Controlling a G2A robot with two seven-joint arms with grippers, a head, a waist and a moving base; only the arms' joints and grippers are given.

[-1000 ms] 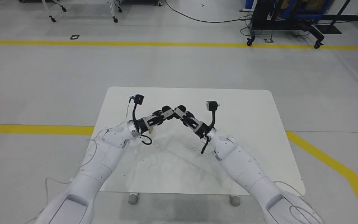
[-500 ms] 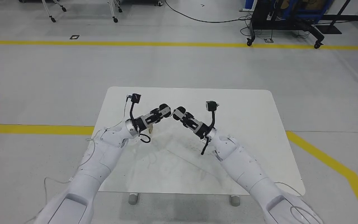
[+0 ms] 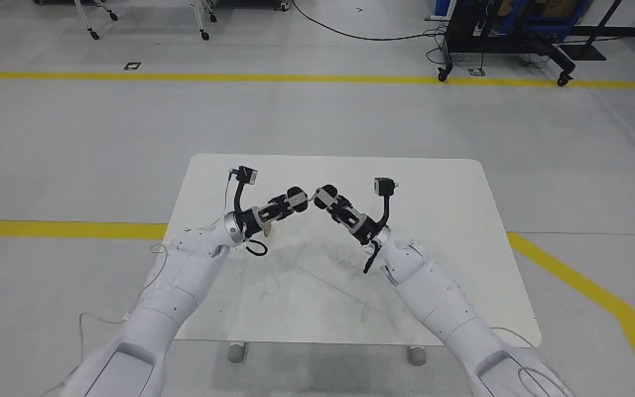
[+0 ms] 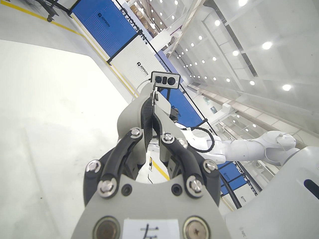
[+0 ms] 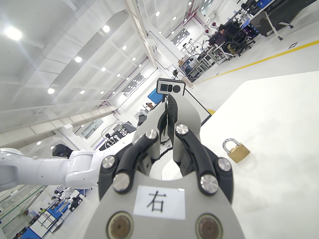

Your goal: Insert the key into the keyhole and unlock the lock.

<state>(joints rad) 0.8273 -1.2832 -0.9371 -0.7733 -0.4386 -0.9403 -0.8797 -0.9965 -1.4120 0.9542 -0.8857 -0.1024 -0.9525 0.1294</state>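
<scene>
The left gripper (image 4: 152,100) is squeezed tight, its dark pads pressed flat on each other; a thin silver strip (image 4: 155,91) pokes out past its tips; whether it is the key I cannot tell. The right gripper (image 5: 170,100) is squeezed tight too, pad against pad, and I cannot see a thing between them. Both grippers are held up in the air over the white table (image 5: 274,115); they point at each other, tip close to tip, and each one looks at the other arm.

The padlock (image 5: 236,149) lies flat on the table, down below the left gripper and a little off to its side, not touching it; it is gold with a silver loop, and the loop looks pushed in.

Just past the left gripper's tips is the right arm's small camera (image 4: 165,81); just past the right gripper's tips is the left arm's small camera (image 5: 171,88).

Far beyond both grippers a yellow line (image 3: 298,76) runs across the grey floor; farther still stand a black cart (image 3: 506,40) and blue wall panels (image 4: 104,23).
</scene>
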